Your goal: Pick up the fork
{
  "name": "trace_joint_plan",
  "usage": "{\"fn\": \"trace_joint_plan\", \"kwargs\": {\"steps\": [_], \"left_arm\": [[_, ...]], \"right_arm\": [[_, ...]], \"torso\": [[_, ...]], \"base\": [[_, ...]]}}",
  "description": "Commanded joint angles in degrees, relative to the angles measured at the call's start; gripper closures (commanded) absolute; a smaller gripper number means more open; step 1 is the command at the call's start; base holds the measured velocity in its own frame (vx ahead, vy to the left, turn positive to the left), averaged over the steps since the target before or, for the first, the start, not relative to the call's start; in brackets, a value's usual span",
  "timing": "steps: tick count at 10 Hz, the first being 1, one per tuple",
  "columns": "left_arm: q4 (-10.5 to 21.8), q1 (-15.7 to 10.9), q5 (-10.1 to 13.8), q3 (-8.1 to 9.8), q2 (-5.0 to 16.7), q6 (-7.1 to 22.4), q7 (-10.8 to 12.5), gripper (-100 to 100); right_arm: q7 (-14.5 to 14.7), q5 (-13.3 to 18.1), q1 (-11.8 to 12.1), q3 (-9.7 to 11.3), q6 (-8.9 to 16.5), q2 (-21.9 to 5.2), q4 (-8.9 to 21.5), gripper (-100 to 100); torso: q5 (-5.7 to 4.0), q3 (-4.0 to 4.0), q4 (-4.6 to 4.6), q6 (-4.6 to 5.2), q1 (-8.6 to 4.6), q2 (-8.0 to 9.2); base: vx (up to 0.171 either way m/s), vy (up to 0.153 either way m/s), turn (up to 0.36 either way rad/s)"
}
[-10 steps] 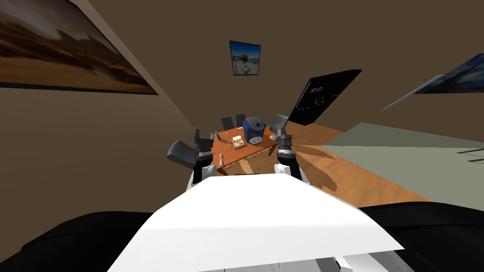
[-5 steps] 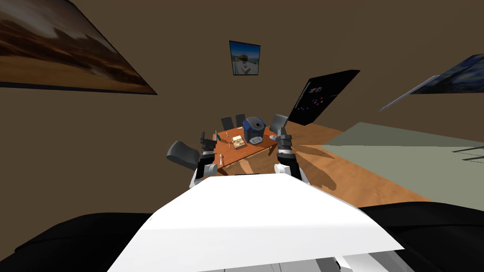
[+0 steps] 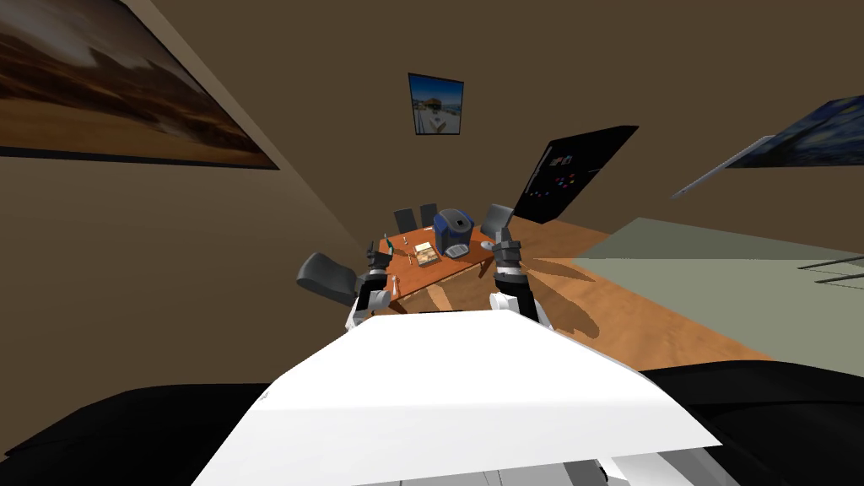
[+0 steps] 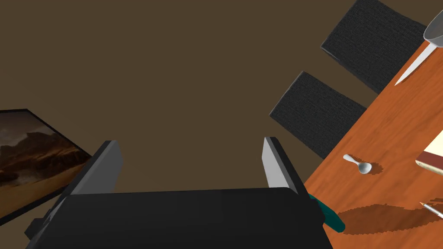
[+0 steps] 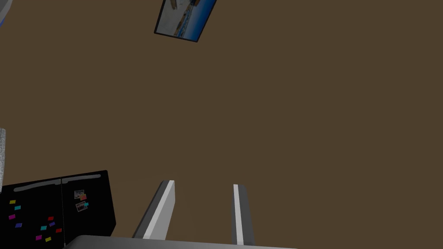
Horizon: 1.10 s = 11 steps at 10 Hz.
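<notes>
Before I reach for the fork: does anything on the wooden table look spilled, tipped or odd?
Nothing stands out. The small grey spoon, the pale fork near the front edge and the tan box lie flat on the brown wooden table; no spill shows.

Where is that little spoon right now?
The left wrist view shows the spoon lying on the wooden table, on the robot's left side, close to the edge where a dark chair stands.

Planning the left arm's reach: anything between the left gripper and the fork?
Nothing visible. The left gripper, open, hangs over the table's left edge; the fork lies on bare wood nearer the robot, beside the forearm. The green object sits next to the gripper, off that line.
</notes>
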Motion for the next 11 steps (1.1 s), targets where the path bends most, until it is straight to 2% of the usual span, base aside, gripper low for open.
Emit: {"fn": "trace_joint_plan", "kwargs": {"steps": [1,2,3,4,5,6,7,8,9,10,11], "left_arm": [[2.86,-1.40,1.97,0.35,0.58,2.84,2.86,-100],[4.01,-1.40,1.97,0.35,0.58,2.84,3.39,-100],[6.00,-2.44,3.18,0.51,0.87,4.35,5.35,-100],[6.68,-2.44,3.18,0.51,0.87,4.35,5.35,-100],[9.00,-3.49,4.41,0.67,1.14,5.89,7.33,-100],[9.40,-3.49,4.41,0.67,1.14,5.89,7.33,-100],[12.18,-4.56,5.64,0.83,1.41,7.44,9.33,-100],[12.18,-4.56,5.64,0.83,1.41,7.44,9.33,-100],[14.35,-5.63,6.88,0.99,1.66,9.01,11.34,-100],[14.99,-5.63,6.88,0.99,1.66,9.01,11.34,-100],[17.20,-6.72,8.12,1.15,1.92,10.59,13.34,-100]], "right_arm": [[0.00,0.00,0.00,0.00,0.00,0.00,0.00,0],[0.00,0.00,0.00,0.00,0.00,0.00,0.00,0],[0.00,0.00,0.00,0.00,0.00,0.00,0.00,0],[0.00,0.00,0.00,0.00,0.00,0.00,0.00,0],[0.00,0.00,0.00,0.00,0.00,0.00,0.00,0],[0.00,0.00,0.00,0.00,0.00,0.00,0.00,0],[0.00,0.00,0.00,0.00,0.00,0.00,0.00,0],[0.00,0.00,0.00,0.00,0.00,0.00,0.00,0],[0.00,0.00,0.00,0.00,0.00,0.00,0.00,0],[0.00,0.00,0.00,0.00,0.00,0.00,0.00,0],[0.00,0.00,0.00,0.00,0.00,0.00,0.00,0]], "torso": [[0.00,0.00,0.00,0.00,0.00,0.00],[0.00,0.01,0.00,0.00,0.01,0.01],[0.00,0.01,0.00,-0.01,0.00,0.02],[0.00,0.01,0.00,-0.01,-0.01,0.01],[-0.01,0.01,0.01,-0.01,-0.02,0.01],[-0.01,0.01,0.00,0.00,-0.03,0.01],[-0.01,0.01,0.00,-0.01,-0.03,0.01],[-0.01,0.01,0.01,-0.01,-0.04,0.02],[-0.01,0.02,0.01,-0.01,-0.04,0.02],[-0.01,0.01,0.01,0.00,-0.03,0.02],[-0.01,0.01,0.01,-0.01,-0.04,0.02]], "base": [[-0.002,0.020,-0.033],[-0.001,0.016,-0.010],[0.001,0.013,-0.012],[0.001,0.010,-0.007],[0.000,0.012,-0.018],[0.000,0.010,-0.010],[0.000,0.012,-0.016],[-0.002,0.011,-0.009],[-0.001,0.011,-0.017],[0.000,0.010,-0.010],[-0.001,0.015,-0.017]]}}
